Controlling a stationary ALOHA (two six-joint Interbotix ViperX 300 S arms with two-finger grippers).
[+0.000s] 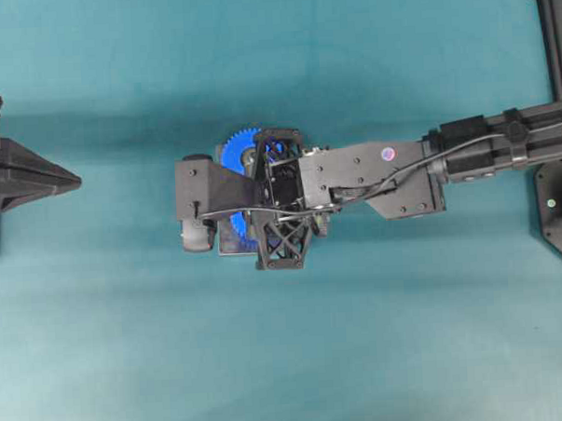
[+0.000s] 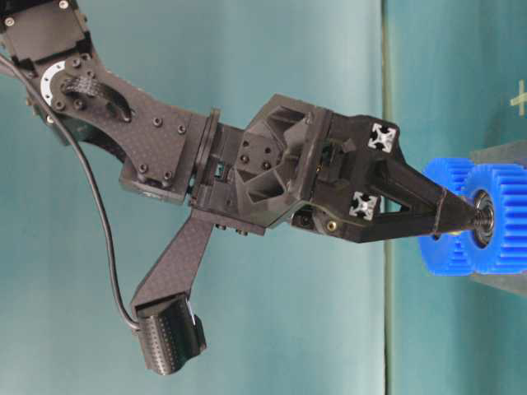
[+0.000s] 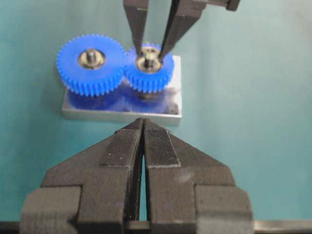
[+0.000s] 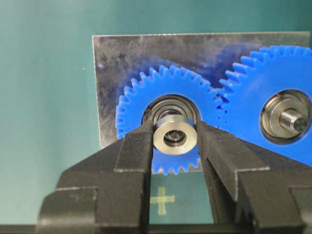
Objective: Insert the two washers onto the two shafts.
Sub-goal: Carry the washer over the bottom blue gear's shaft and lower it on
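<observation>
A silver washer [image 4: 174, 134] is pinched between the fingers of my right gripper [image 4: 174, 139], which is shut on it. It sits right over the hub of the smaller blue gear [image 4: 134, 105]. The dark end of the shaft [image 4: 174, 137] shows inside the washer's hole. From the left wrist view, the right gripper [image 3: 150, 52] points straight down onto that gear [image 3: 148, 78]. My left gripper [image 3: 143, 123] is shut with nothing in it and hangs well off to the left of the metal baseplate [image 3: 122, 114]. Overhead, the left gripper [image 1: 74, 180] is near the left edge.
A larger blue gear [image 4: 253, 83] with its own threaded shaft [image 4: 297, 119] meshes with the small one on the metal baseplate [image 4: 112, 63]. A pale green cross [image 4: 162, 200] is marked on the teal table beside the plate. The right arm [image 1: 502, 140] reaches in from the right.
</observation>
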